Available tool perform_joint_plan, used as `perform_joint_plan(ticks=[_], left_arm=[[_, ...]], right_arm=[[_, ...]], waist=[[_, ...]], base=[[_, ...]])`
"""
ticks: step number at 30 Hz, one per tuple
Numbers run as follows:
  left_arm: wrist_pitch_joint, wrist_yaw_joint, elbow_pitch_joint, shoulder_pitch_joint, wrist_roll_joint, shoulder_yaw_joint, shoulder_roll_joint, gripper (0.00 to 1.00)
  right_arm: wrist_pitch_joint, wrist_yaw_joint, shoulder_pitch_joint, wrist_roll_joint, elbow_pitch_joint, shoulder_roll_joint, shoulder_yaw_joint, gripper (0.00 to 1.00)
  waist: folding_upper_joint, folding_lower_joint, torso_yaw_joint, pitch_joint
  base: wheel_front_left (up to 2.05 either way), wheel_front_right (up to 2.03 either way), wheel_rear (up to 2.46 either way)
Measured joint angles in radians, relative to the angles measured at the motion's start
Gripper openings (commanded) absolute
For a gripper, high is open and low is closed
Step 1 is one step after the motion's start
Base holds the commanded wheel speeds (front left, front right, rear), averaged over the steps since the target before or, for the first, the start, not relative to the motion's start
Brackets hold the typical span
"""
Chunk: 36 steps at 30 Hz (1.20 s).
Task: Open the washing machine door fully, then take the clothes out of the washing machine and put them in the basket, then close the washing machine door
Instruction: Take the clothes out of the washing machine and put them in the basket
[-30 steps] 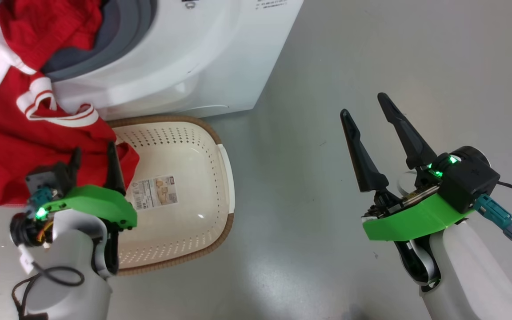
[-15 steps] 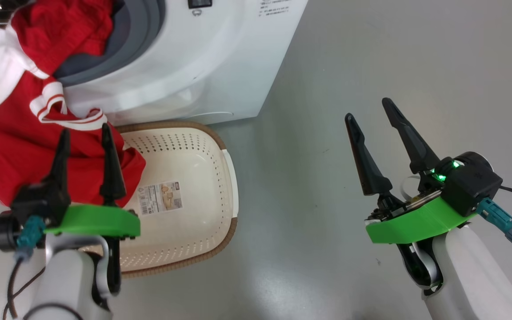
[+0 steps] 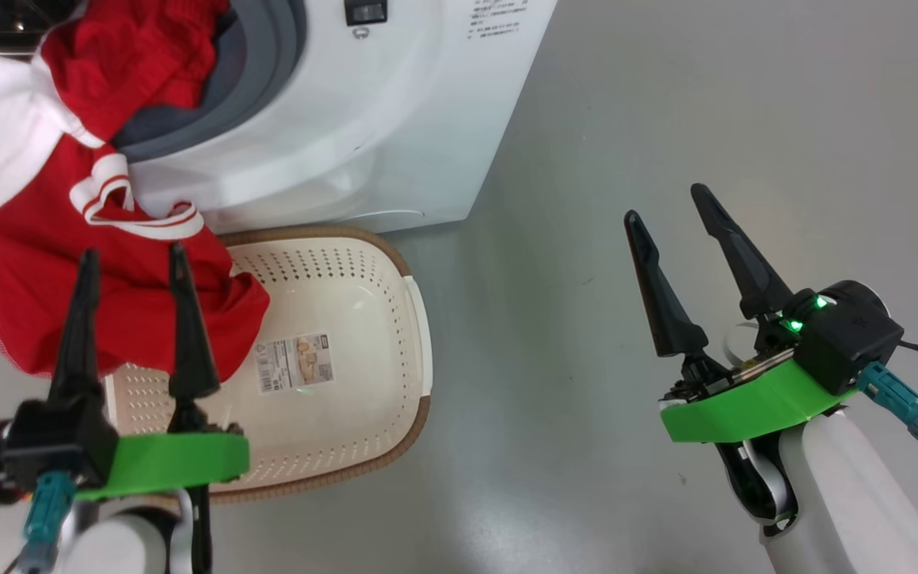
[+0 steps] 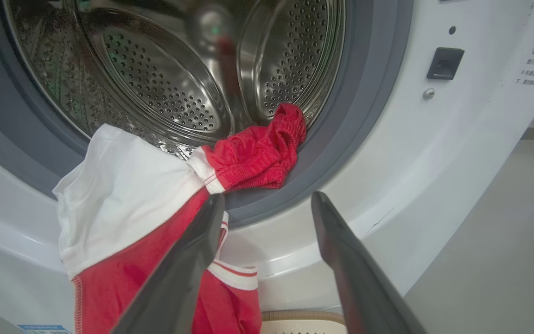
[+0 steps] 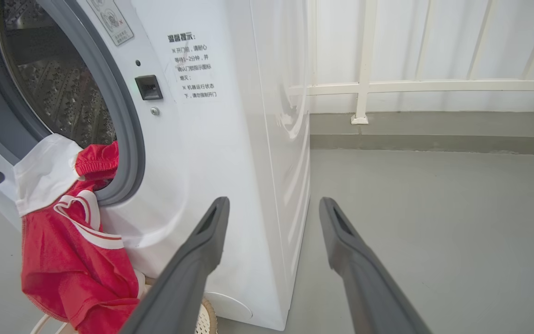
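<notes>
Left gripper (image 3: pixel 134 250) has swung towards the washing machine (image 3: pixel 395 119), wide open and empty like right gripper (image 3: pixel 664 202); red clothes (image 3: pixel 108 311) hang lengthwise down from the machine's mouth.

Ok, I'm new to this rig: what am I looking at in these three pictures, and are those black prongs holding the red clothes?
It is a wheeled robot with two arms; the black prongs are the fingers of each arm's gripper. The head view looks down: left gripper at lower left, right gripper at right, over the grey floor. The other two views look along each gripper's fingers from the wrists. In front is the washing machine, its steel drum in view through the opening. The red clothes hang out of the opening, their lower end draped over the basket on the floor. Both grippers are open and hold nothing; the left one points at the clothes.
</notes>
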Motion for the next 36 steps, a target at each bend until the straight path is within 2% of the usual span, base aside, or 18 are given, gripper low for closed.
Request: perform_joint_plan(ticks=[11,36], left_arm=[[0.044,0.044,-0.098,0.091,0.0,0.015,0.003,1.0],[0.088,0.074,-0.132,0.111,0.016,0.013,0.016,1.0]], right_arm=[[0.0,0.0,0.009,-0.001,-0.01,-0.002,-0.023,1.0],[0.0,0.0,0.023,-0.002,-0.01,-0.002,-0.023,1.0]], waist=[[0.0,0.0,0.009,-0.01],[0.0,0.0,0.006,0.0]], base=[[0.0,0.0,0.0],[0.0,0.0,0.0]])
